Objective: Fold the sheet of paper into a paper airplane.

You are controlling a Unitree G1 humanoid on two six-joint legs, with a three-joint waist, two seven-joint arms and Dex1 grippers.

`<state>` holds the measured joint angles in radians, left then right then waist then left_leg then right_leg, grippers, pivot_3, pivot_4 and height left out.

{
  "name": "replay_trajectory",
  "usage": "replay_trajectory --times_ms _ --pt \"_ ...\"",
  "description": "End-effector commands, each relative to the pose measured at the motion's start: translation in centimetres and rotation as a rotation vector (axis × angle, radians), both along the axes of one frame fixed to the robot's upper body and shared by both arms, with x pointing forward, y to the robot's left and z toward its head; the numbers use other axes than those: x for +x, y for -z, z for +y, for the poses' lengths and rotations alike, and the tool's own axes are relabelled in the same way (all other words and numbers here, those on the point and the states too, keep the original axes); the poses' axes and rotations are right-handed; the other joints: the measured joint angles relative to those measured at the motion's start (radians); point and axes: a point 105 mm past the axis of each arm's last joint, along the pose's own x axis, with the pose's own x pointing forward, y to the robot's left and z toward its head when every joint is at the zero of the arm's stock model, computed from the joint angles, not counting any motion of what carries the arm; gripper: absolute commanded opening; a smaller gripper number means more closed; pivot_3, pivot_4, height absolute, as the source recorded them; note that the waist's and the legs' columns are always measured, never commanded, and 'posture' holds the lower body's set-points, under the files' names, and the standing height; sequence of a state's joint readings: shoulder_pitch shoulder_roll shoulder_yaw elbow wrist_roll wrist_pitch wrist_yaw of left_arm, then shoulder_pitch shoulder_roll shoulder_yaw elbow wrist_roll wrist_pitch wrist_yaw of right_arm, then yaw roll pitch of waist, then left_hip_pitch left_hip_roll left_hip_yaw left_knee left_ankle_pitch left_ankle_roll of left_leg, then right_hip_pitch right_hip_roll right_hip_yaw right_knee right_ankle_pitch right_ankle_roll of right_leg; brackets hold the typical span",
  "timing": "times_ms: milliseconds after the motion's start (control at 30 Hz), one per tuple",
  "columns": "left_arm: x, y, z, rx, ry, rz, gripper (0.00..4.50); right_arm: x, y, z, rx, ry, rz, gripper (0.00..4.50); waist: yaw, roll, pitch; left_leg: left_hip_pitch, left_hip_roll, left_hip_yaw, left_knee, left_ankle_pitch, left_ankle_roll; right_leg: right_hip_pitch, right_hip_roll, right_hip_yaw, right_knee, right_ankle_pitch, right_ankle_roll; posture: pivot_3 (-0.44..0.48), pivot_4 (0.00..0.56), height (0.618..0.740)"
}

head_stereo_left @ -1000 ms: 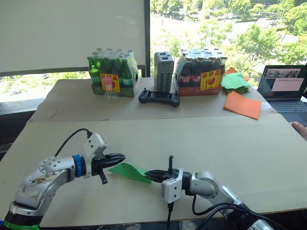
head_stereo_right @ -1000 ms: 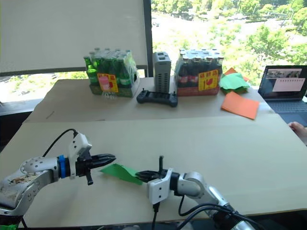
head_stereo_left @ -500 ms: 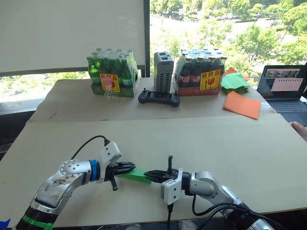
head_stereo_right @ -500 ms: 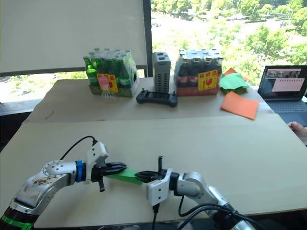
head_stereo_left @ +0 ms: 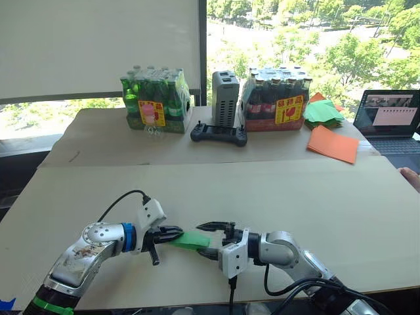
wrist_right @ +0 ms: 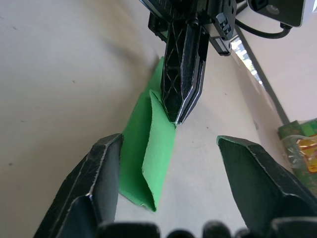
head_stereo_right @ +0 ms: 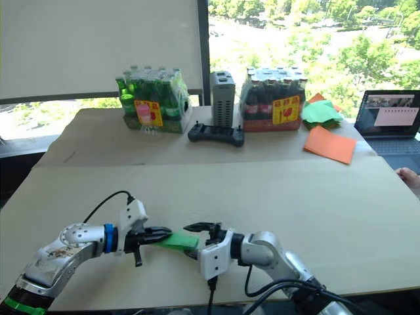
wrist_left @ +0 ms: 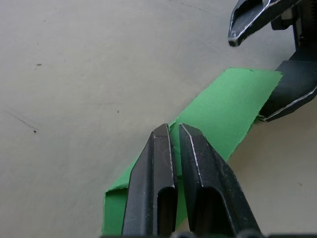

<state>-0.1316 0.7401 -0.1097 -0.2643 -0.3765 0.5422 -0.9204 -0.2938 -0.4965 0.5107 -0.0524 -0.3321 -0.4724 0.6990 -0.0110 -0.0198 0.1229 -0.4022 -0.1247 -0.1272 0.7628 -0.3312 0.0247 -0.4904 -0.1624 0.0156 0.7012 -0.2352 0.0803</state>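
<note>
The sheet of paper (head_stereo_left: 191,240) is a narrow folded strip of bright green, held just above the near table between my two grippers. My left gripper (wrist_left: 171,131) is shut on the strip's left part, its black fingers pinching along the fold. In the right wrist view the same left gripper (wrist_right: 177,117) points down onto the paper (wrist_right: 150,148). My right gripper (head_stereo_left: 205,241) stands open around the strip's right end, one finger on each side and neither one pressing it. Both of its fingers (wrist_left: 246,20) also appear in the left wrist view beside the paper's end (wrist_left: 233,104).
On the far table stand a pack of green bottles (head_stereo_left: 155,102), a grey box (head_stereo_left: 224,98), a black controller (head_stereo_left: 218,134) and a pack of dark bottles (head_stereo_left: 274,98). Right of them lie a pile of green papers (head_stereo_left: 323,111), orange sheets (head_stereo_left: 333,143) and a laptop (head_stereo_left: 392,118). A person's hand (head_stereo_left: 410,176) rests at the right edge.
My left gripper moved right along the paper and is pinching it. My right gripper, shut on the paper's right end before, has opened and let go.
</note>
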Motion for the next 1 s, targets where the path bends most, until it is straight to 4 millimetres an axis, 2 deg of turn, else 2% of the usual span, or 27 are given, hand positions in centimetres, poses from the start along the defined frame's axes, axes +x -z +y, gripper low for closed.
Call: replay_trajectory --times_ms 33,200,267,367,467,567,667,733,900,1000 --pt "0.2 0.1 0.1 0.034 0.026 -0.029 0.34 -0.8 -1.0 -0.6 0.006 -0.01 0.119 3.28 0.001 0.0 0.0 0.0 0.0 0.0 0.0 0.0 0.0 0.0 0.0 0.0 0.0 0.0 0.0 0.0 0.15 0.675" --pt "0.0 0.8 -0.1 0.059 0.042 -0.037 0.34 -1.6 -3.3 -0.7 0.061 -0.014 0.293 3.28 0.001 0.0 0.0 0.0 0.0 0.0 0.0 0.0 0.0 0.0 0.0 0.0 0.0 0.0 0.0 0.0 0.15 0.675" --pt "-0.2 0.8 -0.4 0.066 0.058 -0.041 0.34 -0.6 -4.9 -0.3 0.17 0.04 0.427 3.28 0.002 0.0 0.0 0.0 0.0 0.0 0.0 0.0 0.0 0.0 0.0 0.0 0.0 0.0 0.0 0.0 0.15 0.675" --pt "-0.4 0.8 -0.6 0.073 0.075 -0.041 0.34 0.3 -6.3 0.1 0.246 0.088 0.518 3.28 0.002 0.0 0.0 0.0 0.0 0.0 0.0 0.0 0.0 0.0 -0.001 0.0 -0.001 0.0 0.0 0.0 0.15 0.675" --pt "-0.6 0.5 -0.6 0.07 0.083 -0.042 0.34 1.3 -6.6 0.4 0.271 0.15 0.58 3.28 0.005 0.0 0.0 -0.001 0.0 -0.001 0.0 0.0 0.001 0.0 -0.001 -0.001 -0.001 0.0 0.0 0.0 0.15 0.675" --pt "-0.3 0.0 -0.1 0.077 0.078 -0.051 0.34 2.1 -5.7 1.2 0.252 0.207 0.602 3.28 0.005 0.0 0.0 -0.001 0.0 -0.001 0.0 0.0 0.001 -0.001 -0.001 -0.001 -0.001 0.0 0.0 0.0 0.15 0.675" --pt "-0.2 -0.2 0.1 0.082 0.075 -0.055 0.34 2.4 -4.2 1.7 0.197 0.247 0.594 2.45 0.002 0.0 0.0 -0.001 0.0 -0.001 0.0 0.0 0.001 -0.001 -0.001 -0.001 -0.001 0.0 0.0 0.0 0.15 0.675" --pt "-0.1 -0.3 0.2 0.086 0.073 -0.057 0.34 2.3 -2.9 1.7 0.15 0.262 0.586 1.75 0.0 0.0 0.0 -0.001 0.0 -0.001 0.0 0.0 0.001 -0.001 -0.001 -0.001 -0.001 0.0 0.0 0.0 0.15 0.675" --pt "0.1 -0.7 0.3 0.089 0.076 -0.065 0.34 1.5 -1.8 1.6 0.118 0.254 0.604 0.05 -0.001 0.0 0.0 -0.002 0.0 -0.001 0.0 0.0 0.001 -0.001 -0.001 -0.001 -0.001 0.0 0.0 0.0 0.15 0.675" --pt "0.2 -0.8 0.3 0.092 0.081 -0.066 0.34 1.6 -1.3 1.6 0.097 0.263 0.591 0.05 -0.001 0.0 0.0 -0.002 0.0 -0.001 0.0 0.0 0.0 -0.001 -0.001 -0.001 -0.001 0.0 0.0 0.0 0.15 0.675"
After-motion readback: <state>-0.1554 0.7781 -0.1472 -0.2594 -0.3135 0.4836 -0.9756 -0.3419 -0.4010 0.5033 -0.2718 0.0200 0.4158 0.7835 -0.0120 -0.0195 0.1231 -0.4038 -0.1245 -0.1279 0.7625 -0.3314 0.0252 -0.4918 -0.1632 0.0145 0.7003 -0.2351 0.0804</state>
